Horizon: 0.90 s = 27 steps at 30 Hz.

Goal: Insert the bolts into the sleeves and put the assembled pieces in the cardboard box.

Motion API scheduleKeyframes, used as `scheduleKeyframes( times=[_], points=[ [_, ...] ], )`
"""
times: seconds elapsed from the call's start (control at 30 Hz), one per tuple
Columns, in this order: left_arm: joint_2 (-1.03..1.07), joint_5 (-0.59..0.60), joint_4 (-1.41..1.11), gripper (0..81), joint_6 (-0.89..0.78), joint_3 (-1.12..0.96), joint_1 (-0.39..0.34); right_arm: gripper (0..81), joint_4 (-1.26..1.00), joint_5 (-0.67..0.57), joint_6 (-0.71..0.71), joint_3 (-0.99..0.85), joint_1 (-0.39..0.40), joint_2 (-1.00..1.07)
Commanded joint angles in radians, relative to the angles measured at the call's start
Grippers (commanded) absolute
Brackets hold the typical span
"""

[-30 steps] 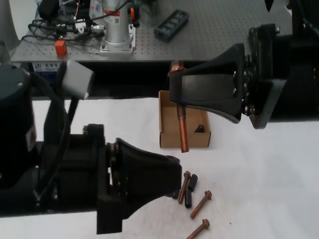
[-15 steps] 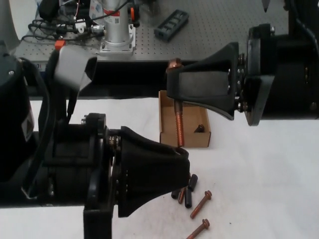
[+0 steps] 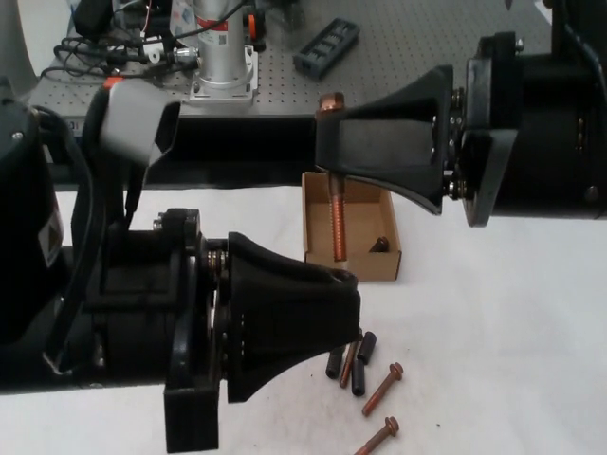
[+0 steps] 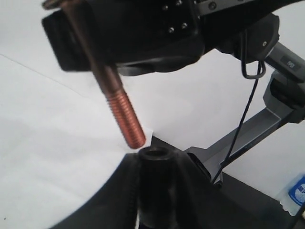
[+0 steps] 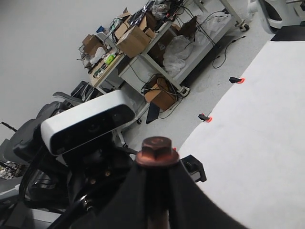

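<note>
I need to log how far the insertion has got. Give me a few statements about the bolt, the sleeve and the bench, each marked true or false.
1. The right arm's jaws hold a bolt with its thread pointing down. True.
2. The bolt is already deep inside the sleeve. False: its tip hangs just above the sleeve's opening.
3. The left arm's jaws hold the sleeve with its opening facing up. True.
4. All the bolts are in the cardboard box. False: loose bolts lie on the white cloth.
</note>
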Motion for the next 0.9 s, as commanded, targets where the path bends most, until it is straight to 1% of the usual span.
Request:
scheduleKeyframes(
  times=[0.0,0.1,0.2,0.43,0.73,0.87],
  points=[
    [-0.005,-0.019,-0.037,0.6,0.008,-0.005,-0.003,0.2,-0.008,-0.009,0.004,-0.003,0.0,0.0],
    [-0.005,-0.05,-0.037,0.6,-0.001,-0.005,-0.003,0.2,-0.008,-0.029,0.005,-0.003,0.0,0.0],
    [-0.005,-0.055,-0.037,0.6,-0.002,-0.005,-0.003,0.2,-0.008,-0.047,0.005,-0.003,0.0,0.0],
    [-0.005,-0.11,-0.037,0.6,-0.006,-0.005,-0.003,0.2,-0.008,-0.053,0.005,-0.003,0.0,0.0],
    [-0.005,-0.117,-0.059,0.6,-0.01,-0.005,-0.003,0.2,-0.008,-0.053,0.005,-0.003,0.0,0.0],
    [-0.005,-0.18,-0.124,0.6,-0.053,-0.005,-0.003,0.2,-0.008,-0.053,0.005,-0.003,0.0,0.0]
  ],
)
